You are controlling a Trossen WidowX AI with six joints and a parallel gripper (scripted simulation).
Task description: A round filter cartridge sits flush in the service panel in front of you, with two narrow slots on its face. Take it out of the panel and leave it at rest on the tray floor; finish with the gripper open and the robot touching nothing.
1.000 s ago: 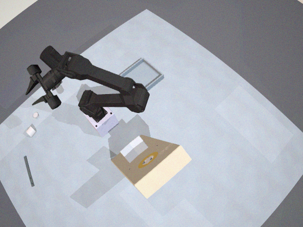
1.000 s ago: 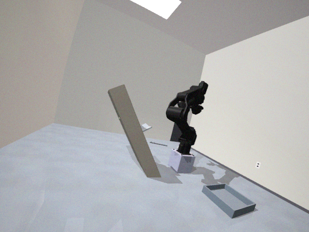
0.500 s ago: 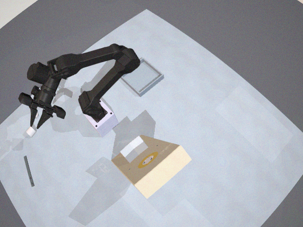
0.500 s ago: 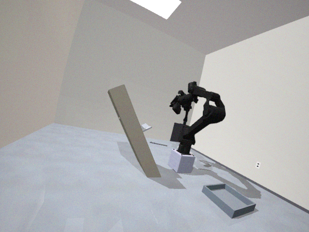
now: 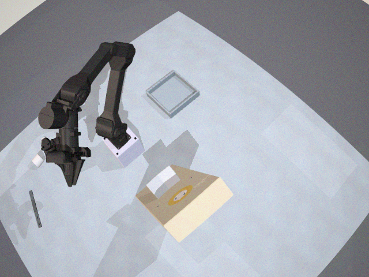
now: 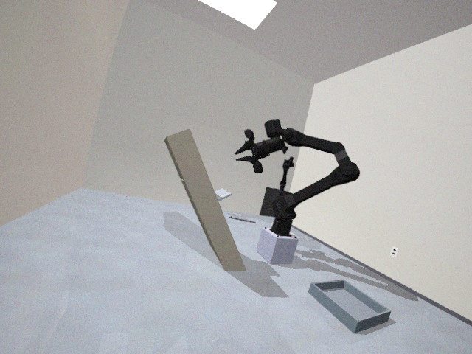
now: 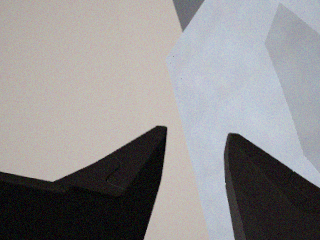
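Observation:
The round cartridge (image 5: pixel 180 195) sits in the sloping face of the service panel (image 5: pixel 202 208) (image 6: pixel 201 194), inside an orange ring, with two dark slots showing. The exterior view shows the panel side-on, so the cartridge is hidden there. The grey tray (image 5: pixel 185 106) (image 6: pixel 335 308) stands on the table with nothing in it. My gripper (image 5: pixel 72 184) (image 6: pixel 236 156) (image 7: pixel 196 140) is partly open and empty, with a narrow gap between the fingertips. It is raised in the air, away from the panel and the tray. The cartridge is not in the wrist view.
A white plate (image 5: pixel 162 180) (image 6: pixel 222 192) juts beside the panel face. A thin dark bar (image 5: pixel 35 208) (image 6: pixel 242 219) and a small white block (image 5: pixel 37 160) are on the arm's far side from the tray. The lavender base block (image 5: pixel 129 153) (image 6: pixel 277 245) stands between panel and arm.

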